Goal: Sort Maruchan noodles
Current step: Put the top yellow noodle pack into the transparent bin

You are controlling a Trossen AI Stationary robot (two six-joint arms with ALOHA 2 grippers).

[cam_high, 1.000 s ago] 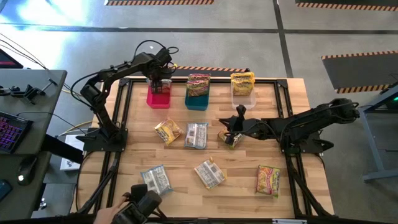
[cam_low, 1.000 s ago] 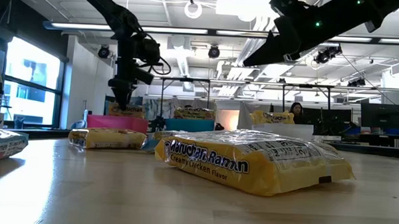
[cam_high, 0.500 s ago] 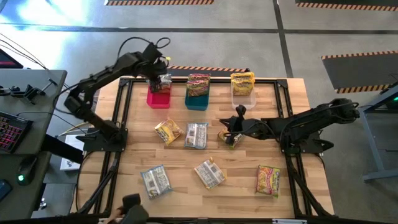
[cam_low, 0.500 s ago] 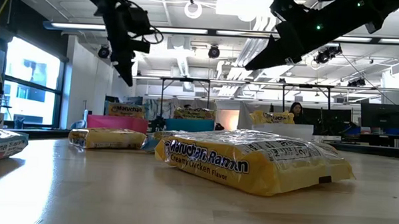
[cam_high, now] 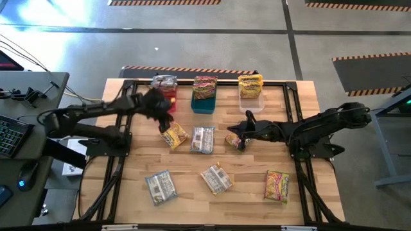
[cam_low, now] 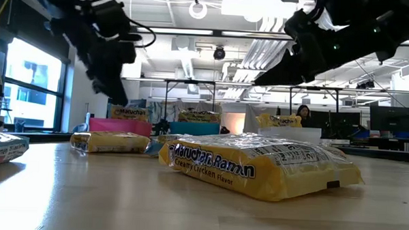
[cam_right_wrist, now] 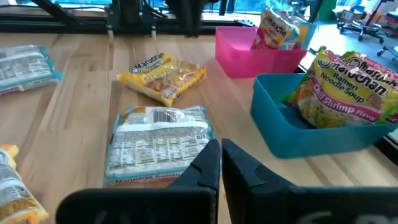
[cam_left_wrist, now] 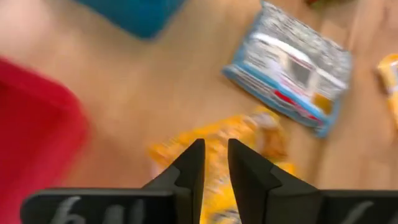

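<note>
Hovering over the yellow noodle packet [cam_high: 173, 135], the left end effector [cam_high: 162, 110] – fingers narrow, empty – faces something light, crinkly, slippery – best pinched across its middle.

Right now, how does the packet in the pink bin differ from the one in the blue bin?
The packet in the pink bin is silvery grey from above and stands beside bare pink floor; the packet in the blue bin is orange-red, reads Chili Shrimp Flavor and leaves the front of its bin empty. Both lean upright above their rims: pink bin, blue bin.
</note>
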